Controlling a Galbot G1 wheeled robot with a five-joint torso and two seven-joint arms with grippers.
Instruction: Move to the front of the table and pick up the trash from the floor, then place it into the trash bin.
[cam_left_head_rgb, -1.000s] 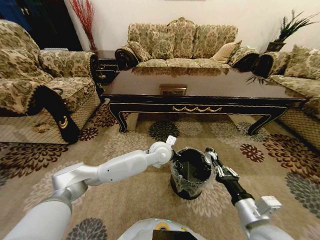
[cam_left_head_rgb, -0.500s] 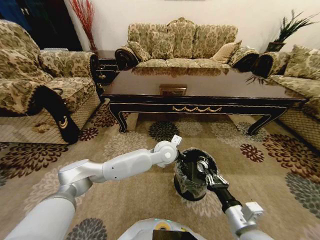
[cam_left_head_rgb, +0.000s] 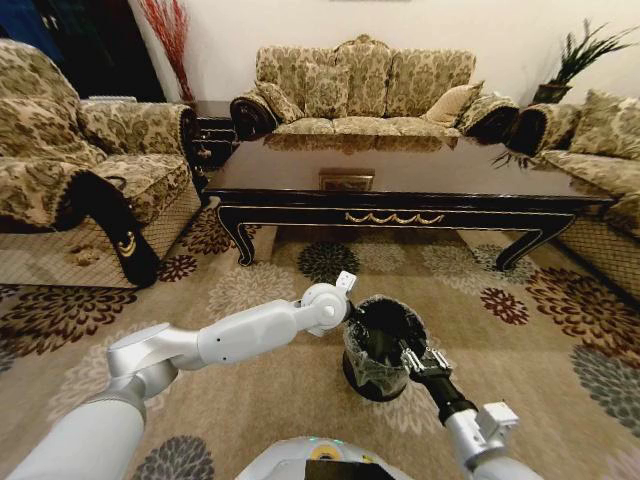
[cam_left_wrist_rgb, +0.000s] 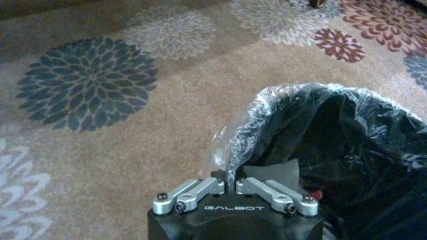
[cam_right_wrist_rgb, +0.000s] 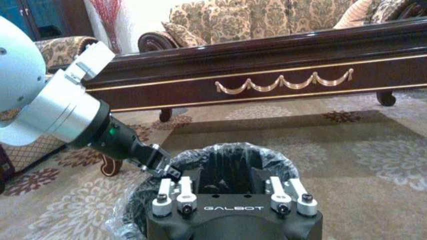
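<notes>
Nearest, the right gripper (cam_left_head_rgb: 412, 357) hangs over the near rim of the trash bin (cam_left_head_rgb: 362, 372), fingers spread and apparently empty, so the drop looks done or just under way. At the bin's left rim the left gripper (cam_left_wrist_rgb: 231, 189) is pressed together on the clear liner (cam_left_wrist_rgb: 267, 107), steadying it. Next comes withdrawing the right arm cleanly. Farther off stands the dark coffee table (cam_left_head_rgb: 400, 170).

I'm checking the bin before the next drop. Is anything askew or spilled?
Nothing spilled. The trash bin stands upright on the carpet. The left gripper is shut on its plastic liner at the rim; the right gripper hangs open above the bin.
</notes>
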